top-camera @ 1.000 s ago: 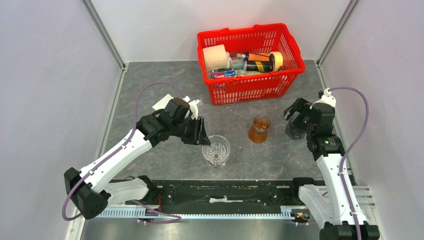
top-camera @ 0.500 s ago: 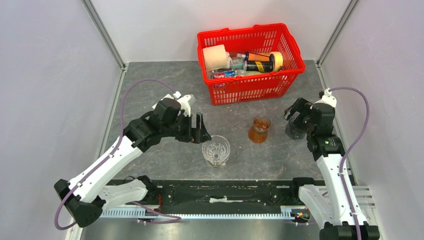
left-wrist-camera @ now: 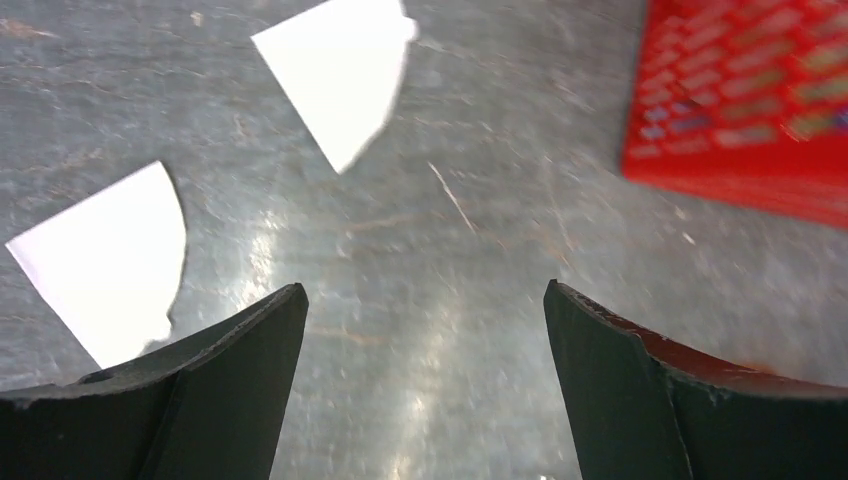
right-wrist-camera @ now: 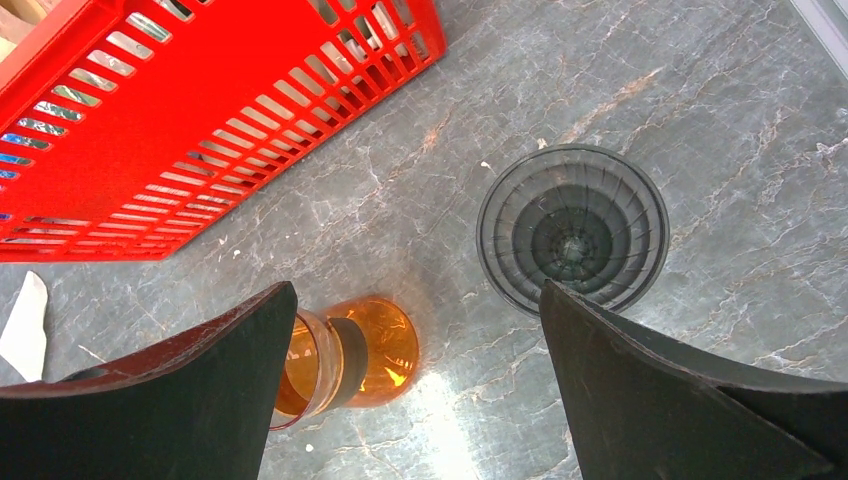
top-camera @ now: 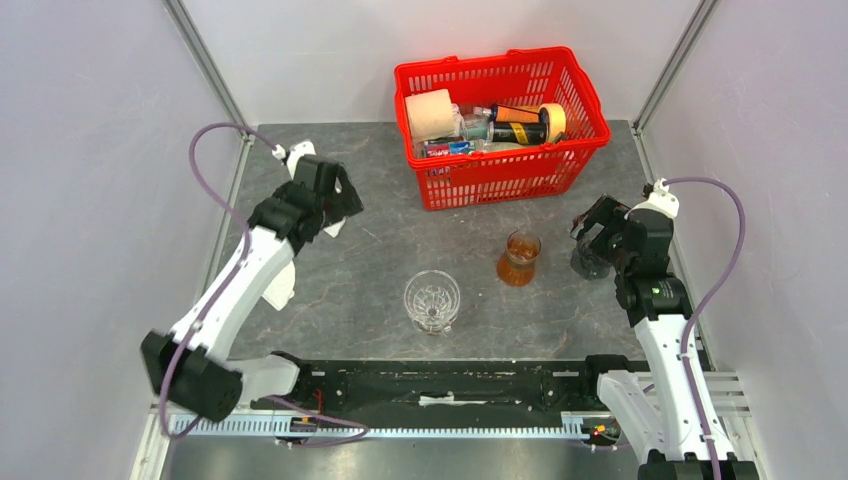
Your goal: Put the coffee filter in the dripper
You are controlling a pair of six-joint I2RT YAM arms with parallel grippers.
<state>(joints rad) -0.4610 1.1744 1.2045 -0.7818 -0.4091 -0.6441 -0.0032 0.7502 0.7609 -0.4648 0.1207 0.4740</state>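
The dripper (top-camera: 432, 300), a clear ribbed glass cone, stands upright near the table's front middle, and I see no paper in it. Two white coffee filters (left-wrist-camera: 345, 70) (left-wrist-camera: 110, 255) lie flat on the grey table on the left side. My left gripper (left-wrist-camera: 425, 288) hovers over the bare table just beside them, open and holding nothing. From above, the left gripper (top-camera: 345, 200) covers part of one filter, and much of the other shows beside the forearm. My right gripper (right-wrist-camera: 418, 290) hangs open and empty at the far right.
A red basket (top-camera: 575, 95) with several items sits at the back middle. A tumbler of amber glass (top-camera: 518, 258) stands right of the dripper. A dark smoky cup (right-wrist-camera: 572, 228) stands under my right gripper.
My left arm has swung from beside the dripper back to the left rear, near the filters, and its jaws have opened wide. The right arm has stayed put.
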